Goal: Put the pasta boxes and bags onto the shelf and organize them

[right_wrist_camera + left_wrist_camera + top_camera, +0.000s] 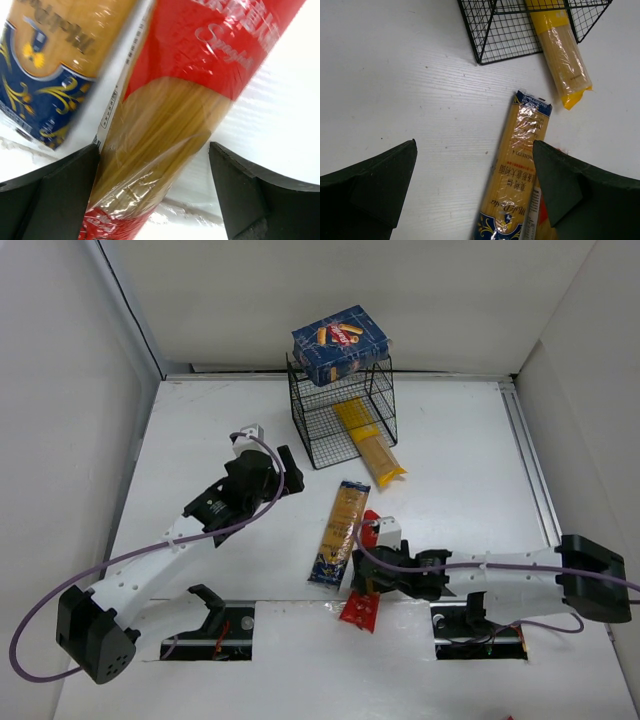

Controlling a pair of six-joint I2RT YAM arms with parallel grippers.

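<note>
A dark blue pasta box (pixel 340 343) lies askew on top of the black wire shelf (pixel 342 418). A yellow bag (pixel 372 448) lies in the shelf's bottom tier, its near end sticking out onto the table. An orange-tan bag (pixel 340 532) with dark blue ends lies on the table, and the red bag (pixel 360 612) lies beside it. My right gripper (pixel 155 192) is open and straddles the red bag (pixel 170 120) at its clear window. The left finger is against the bag and the right finger stands apart. My left gripper (pixel 475 192) hangs open above the table, left of the orange-tan bag (pixel 517 160).
White walls close in the table on the left, back and right. A metal rail (pixel 530 470) runs along the right side. Two cut-outs (pixel 215 625) sit at the near edge by the arm bases. Purple cables trail along both arms.
</note>
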